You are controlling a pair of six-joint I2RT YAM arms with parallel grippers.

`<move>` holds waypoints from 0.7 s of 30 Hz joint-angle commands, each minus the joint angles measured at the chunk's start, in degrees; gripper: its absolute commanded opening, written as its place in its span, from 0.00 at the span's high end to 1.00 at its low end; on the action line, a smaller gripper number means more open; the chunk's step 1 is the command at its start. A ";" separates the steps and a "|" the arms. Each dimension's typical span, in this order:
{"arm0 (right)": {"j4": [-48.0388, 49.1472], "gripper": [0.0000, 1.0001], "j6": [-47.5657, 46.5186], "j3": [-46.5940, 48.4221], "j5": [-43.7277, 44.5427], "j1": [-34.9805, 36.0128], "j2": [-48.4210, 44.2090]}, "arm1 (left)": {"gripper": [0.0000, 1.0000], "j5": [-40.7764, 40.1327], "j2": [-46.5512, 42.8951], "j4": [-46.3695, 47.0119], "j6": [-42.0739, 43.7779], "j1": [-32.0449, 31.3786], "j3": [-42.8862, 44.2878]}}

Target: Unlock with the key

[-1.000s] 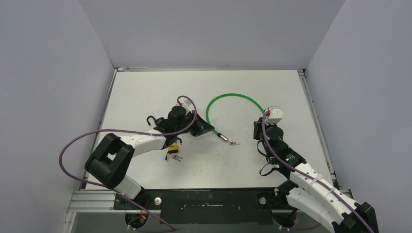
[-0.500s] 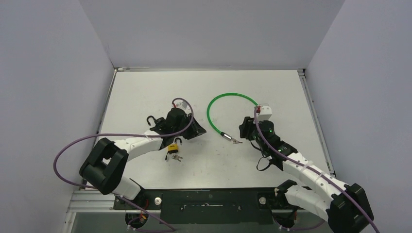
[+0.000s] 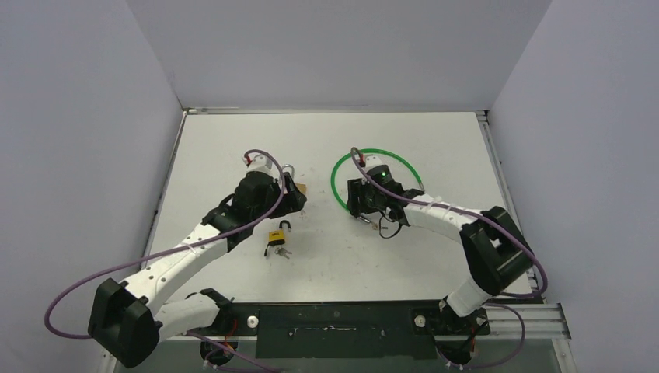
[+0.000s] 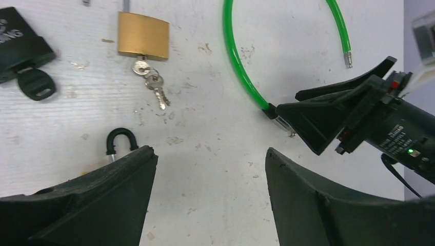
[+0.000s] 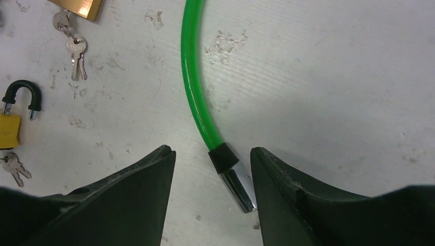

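A green cable lock (image 3: pixel 378 155) loops on the white table. Its chrome end (image 5: pixel 237 187) lies on the table between the fingers of my open right gripper (image 5: pixel 211 149), closer to the right finger and untouched. A yellow padlock (image 3: pixel 277 235) with a black shackle lies flat with small keys (image 3: pixel 284 252) at its base. A brass padlock (image 4: pixel 143 36) lies further off with a key ring (image 4: pixel 154 84) in its keyhole. My left gripper (image 4: pixel 210 151) hangs open over bare table, holding nothing, with the black shackle (image 4: pixel 121 139) just beyond its left finger.
A black lock body (image 4: pixel 20 46) with a black-headed key (image 4: pixel 36 84) lies left of the brass padlock. Grey walls close in the table (image 3: pixel 435 140) on three sides. My right gripper (image 4: pixel 349 110) shows at the right of the left wrist view.
Both grippers went from shut to open. The left arm drew back up and left from near the green cable. The right arm swung left to the cable's chrome end.
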 commanded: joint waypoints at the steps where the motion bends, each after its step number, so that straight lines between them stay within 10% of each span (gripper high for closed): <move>1: -2.19 0.45 -2.80 7.43 -0.53 2.36 6.19 | 0.25 -6.77 -4.98 -7.39 4.55 0.72 4.41; 13: -5.75 0.66 -5.29 15.50 2.70 6.98 17.46 | 0.18 -14.33 -15.24 -15.85 11.28 1.08 8.60; 21: -5.95 0.98 -10.04 16.53 2.22 10.47 18.14 | 0.16 -15.25 -17.09 -17.61 12.88 1.08 9.78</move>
